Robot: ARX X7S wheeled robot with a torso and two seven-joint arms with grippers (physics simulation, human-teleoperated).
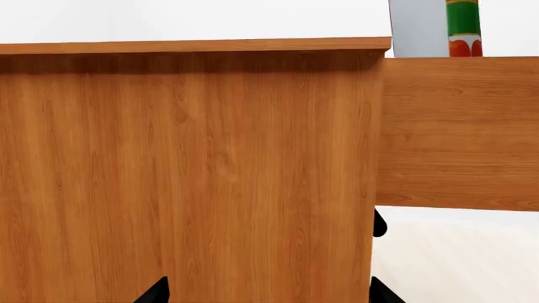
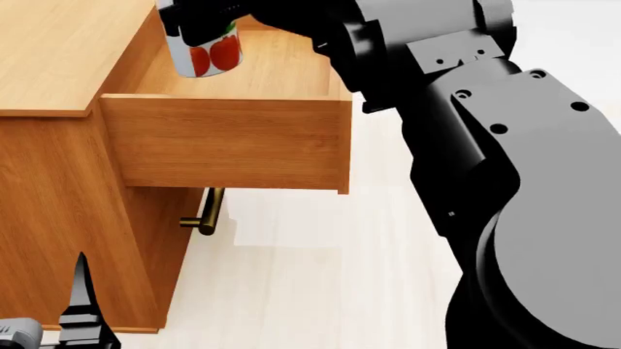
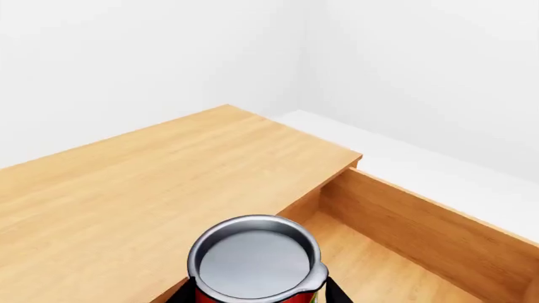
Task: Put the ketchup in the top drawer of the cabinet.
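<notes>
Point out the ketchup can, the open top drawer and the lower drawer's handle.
ketchup (image 2: 209, 58): head view, on the red tomato label below the gripper.
top drawer (image 2: 228, 142): head view, on its wooden side wall, pulled out.
lower drawer handle (image 2: 208, 211): head view, on the brass bar.

walls (image 3: 151, 57): plain white | floor (image 2: 321, 269): pale, possibly wood-grained | light: even

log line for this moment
right gripper: holding ketchup | ketchup: over open top drawer | left gripper: low beside cabinet
</notes>
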